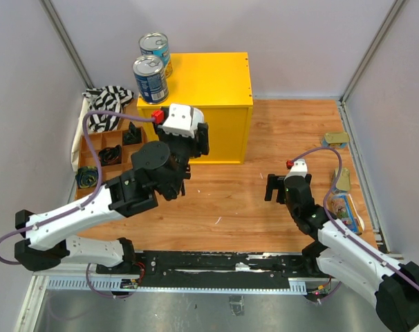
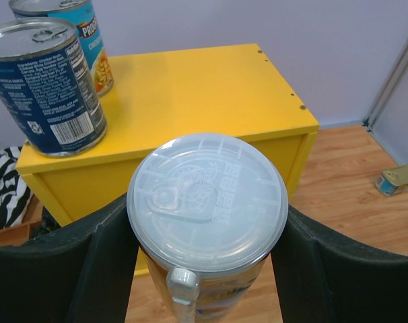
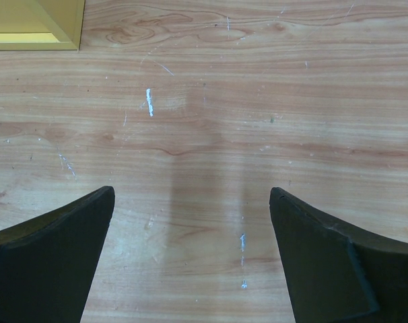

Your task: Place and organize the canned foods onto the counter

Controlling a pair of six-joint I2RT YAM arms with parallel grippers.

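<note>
My left gripper is shut on a slim white-lidded yellow-blue can, held upright in front of the yellow counter, lid about level with its top. Its two black fingers press the can's sides. Two wide blue-labelled cans stand on the counter's left part; both show in the left wrist view. My right gripper is open and empty over the wooden floor. A gold tin lies at the right, another nearer, and a flat, colourful pack lies nearest.
A brown wooden compartment tray with small black objects stands left of the counter, with a striped cloth behind it. Grey walls close in the sides and back. The counter's corner shows in the right wrist view.
</note>
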